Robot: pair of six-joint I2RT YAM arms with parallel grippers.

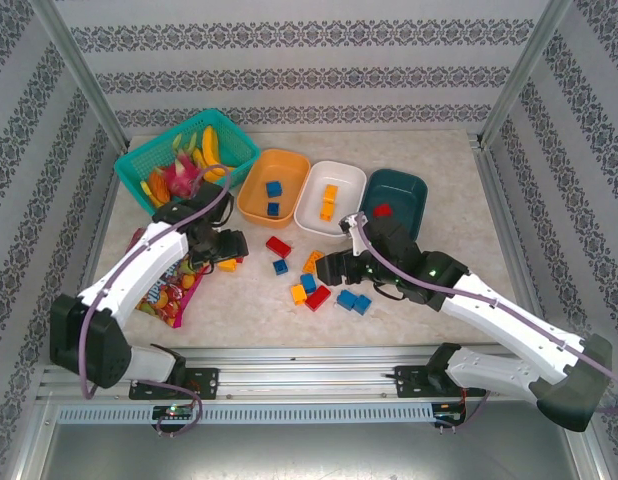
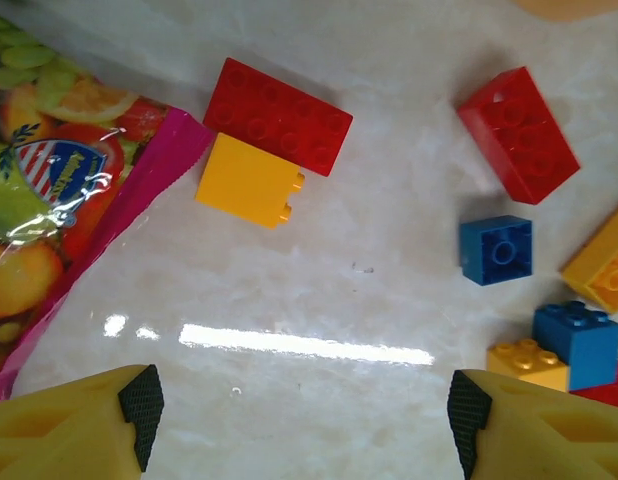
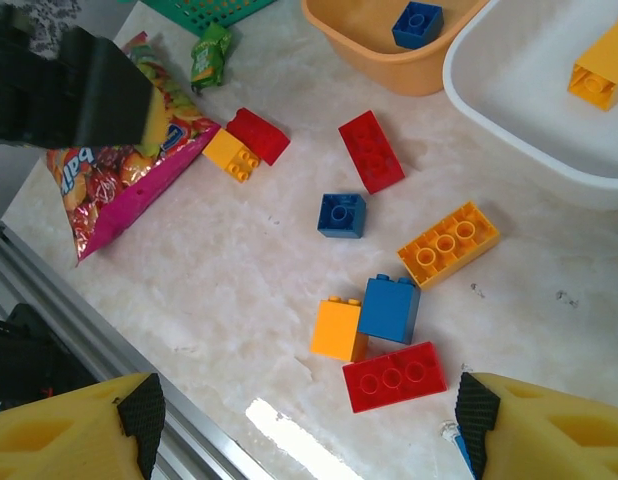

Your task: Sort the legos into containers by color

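Loose legos lie mid-table: a red brick [image 1: 278,246], a small blue one [image 1: 280,266], an orange one [image 1: 312,262] and a mixed cluster [image 1: 307,288]. The orange bowl [image 1: 251,200] holds blue bricks, the white bowl [image 1: 349,180] holds orange ones, and the teal bowl [image 1: 409,190] holds a red one. My left gripper [image 2: 304,410] is open over bare table, short of a yellow brick [image 2: 249,181] that touches a red brick [image 2: 279,115]. My right gripper [image 3: 309,415] is open above a red brick [image 3: 394,376], a yellow one [image 3: 339,329] and a blue one [image 3: 389,308].
A colourful snack bag [image 1: 164,295] lies under the left arm, its pink edge [image 2: 139,190] close to the yellow brick. A teal mesh basket [image 1: 149,160] with toy fruit stands at the back left. The metal rail [image 3: 139,350] runs along the table's near edge.
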